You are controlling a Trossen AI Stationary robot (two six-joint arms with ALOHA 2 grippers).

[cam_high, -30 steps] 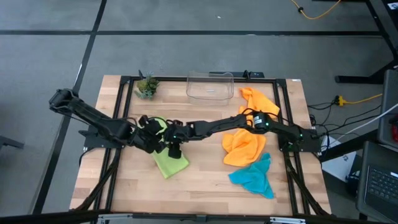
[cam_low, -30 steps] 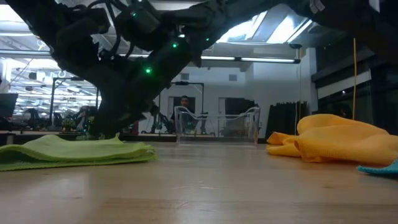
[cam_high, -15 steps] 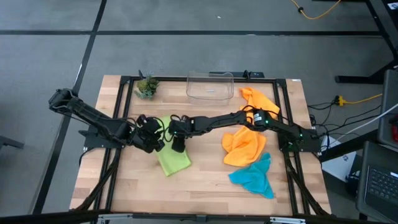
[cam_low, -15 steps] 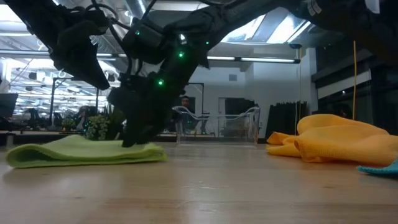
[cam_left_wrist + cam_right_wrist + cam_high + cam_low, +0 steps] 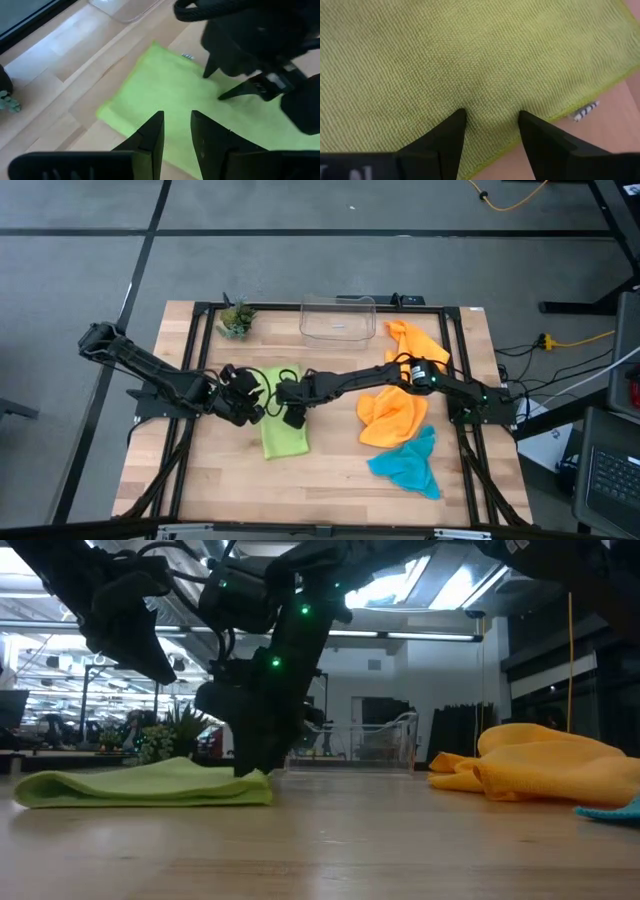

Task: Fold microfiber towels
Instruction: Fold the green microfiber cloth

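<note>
My left gripper (image 5: 248,396) hung over the left edge of the lime green towel (image 5: 281,424), its fingers (image 5: 151,136) a narrow gap apart and holding nothing, well above the cloth. The towel itself lay left of the worktop's (image 5: 330,470) middle as a folded oblong, long side running toward the front edge, one doubled layer showing in the low view. My right gripper (image 5: 292,410), reaching across from the right side, was planted on the towel's right edge near its far end; its fingertips (image 5: 454,121) stood partly open and pressed down into the weave without pinching any of it. I judged this as the tidying step of the first towel: the half fold looked done and my right gripper was squaring or flattening it. Next I would have wanted either a second fold, which called for nipping a short end cleanly with one gripper while the other pinned the cloth, or a lift clear to start on another piece. Further right, one orange towel (image 5: 392,416) sat crumpled right of centre, a second orange towel (image 5: 412,340) lay near the far right corner beside the clear bin (image 5: 338,318), and the teal towel (image 5: 408,464) lay bunched toward the front right, all three unfolded.
</note>
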